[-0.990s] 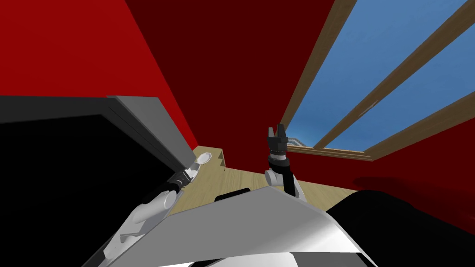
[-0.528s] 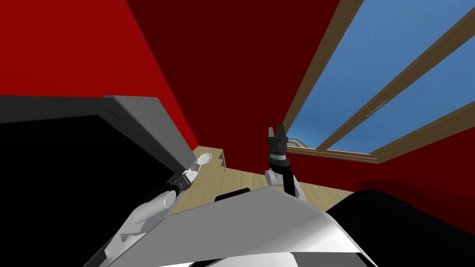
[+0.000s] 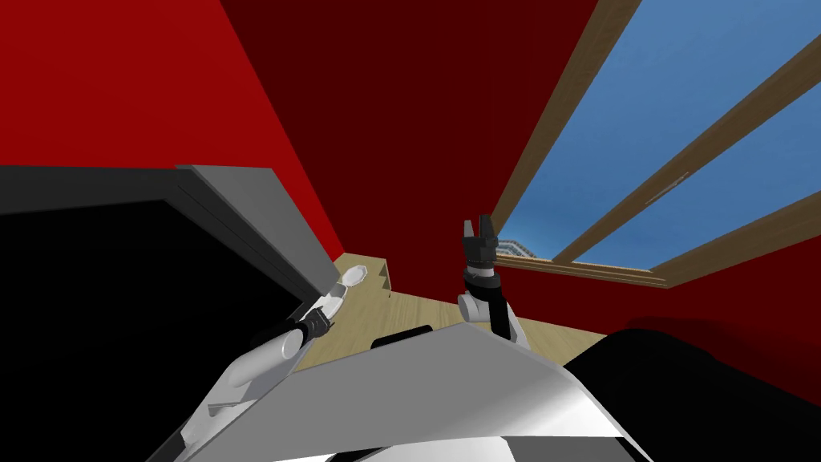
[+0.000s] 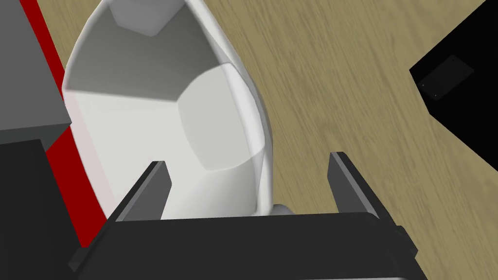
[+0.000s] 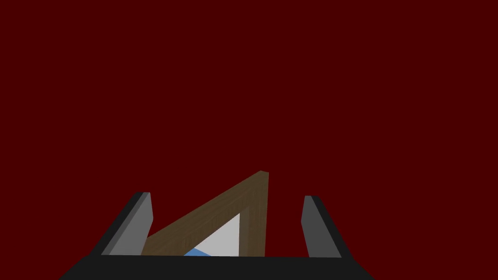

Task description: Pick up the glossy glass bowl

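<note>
Left wrist view: looking along the left gripper (image 4: 248,160), spread wide and clamped on nothing. Fingers (image 4: 153,189) set astride the near wall of the bowl (image 4: 146,112), one blade in front of the pale hollow inside, the other outside it over the tan wood-grain surface (image 4: 350,82). Cannot tell whether either blade touches the wall. Between the blades and just ahead of their tips runs the rim, white and faintly see-through, with flat facets showing inside.

Past the inner blade, beside the bowl, a grey block (image 4: 29,73) with a red strip (image 4: 73,160) along its edge. Past the outer blade, well off across the wood, a black area (image 4: 467,102).

Head view: same gripper low and stretched forward, with the bowl right at its tip on the tan surface, close beside a slanted grey furniture face (image 3: 256,216). Right gripper (image 3: 479,233) raised and pointing up, well apart from the bowl.

Right wrist view: blades parted, nothing held between them.
</note>
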